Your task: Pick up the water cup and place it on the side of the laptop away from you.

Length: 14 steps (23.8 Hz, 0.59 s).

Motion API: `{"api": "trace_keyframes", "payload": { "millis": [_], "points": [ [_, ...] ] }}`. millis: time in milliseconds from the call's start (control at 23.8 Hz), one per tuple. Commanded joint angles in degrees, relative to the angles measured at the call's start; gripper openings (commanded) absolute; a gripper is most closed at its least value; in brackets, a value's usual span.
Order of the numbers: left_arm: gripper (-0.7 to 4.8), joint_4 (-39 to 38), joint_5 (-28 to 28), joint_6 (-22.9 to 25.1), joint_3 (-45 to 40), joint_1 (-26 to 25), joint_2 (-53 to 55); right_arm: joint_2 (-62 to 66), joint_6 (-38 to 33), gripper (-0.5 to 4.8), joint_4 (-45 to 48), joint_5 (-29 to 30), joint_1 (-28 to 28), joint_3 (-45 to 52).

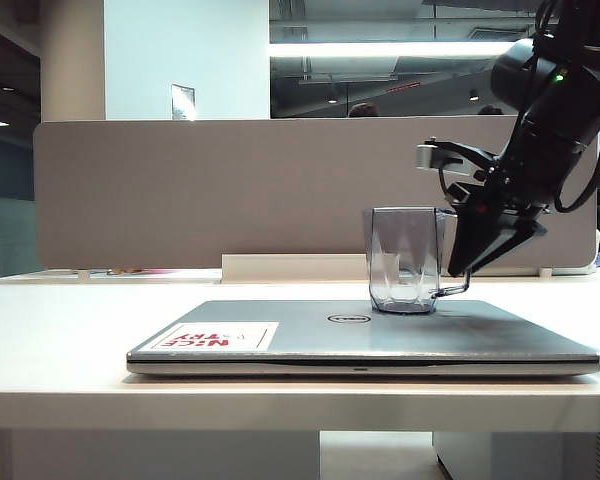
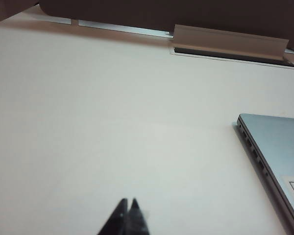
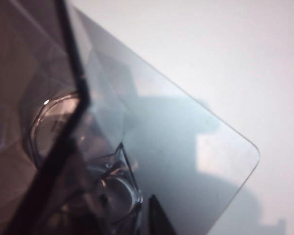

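Water cup (image 1: pixel 404 262) stands upright on the laptop (image 1: pixel 280 338) lid, centre-right of the exterior frame; right gripper (image 1: pixel 472 262) straddles its handle side to lift it, grip unconfirmed. Left gripper (image 2: pixel 128 215), fingers pinched together, idles over the bare table (image 2: pixel 112 122)

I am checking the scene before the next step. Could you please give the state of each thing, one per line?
water cup: upright, empty, standing on the laptop lid.
laptop: closed, flat on the table.
right gripper: at the cup's handle; grip not clear.
left gripper: shut, holding nothing, above bare table.
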<state>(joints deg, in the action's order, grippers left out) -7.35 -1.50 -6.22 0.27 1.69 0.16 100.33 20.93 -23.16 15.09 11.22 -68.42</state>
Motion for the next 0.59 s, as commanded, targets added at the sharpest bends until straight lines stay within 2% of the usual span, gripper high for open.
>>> {"api": "trace_keyframes", "payload": {
  "millis": [42,210,294,588],
  "points": [
    [-0.05,0.46,-0.28,-0.02,0.17,0.0,0.07,-0.31,-1.16,1.25,2.29,-0.94,0.02,-0.26],
    [-0.05,0.57,-0.28,-0.02,0.17,0.0,0.07,-0.26,-1.66,1.23,4.26,-1.33,0.02,-0.26],
    [-0.05,0.57,-0.28,-0.02,0.17,0.0,0.07,-0.24,-1.66,1.03,4.92,-1.33,0.02,-0.22],
    [-0.05,0.57,-0.28,-0.02,0.17,0.0,0.07,-0.15,-1.68,1.02,7.37,-1.51,0.02,0.0]
  ]
}}
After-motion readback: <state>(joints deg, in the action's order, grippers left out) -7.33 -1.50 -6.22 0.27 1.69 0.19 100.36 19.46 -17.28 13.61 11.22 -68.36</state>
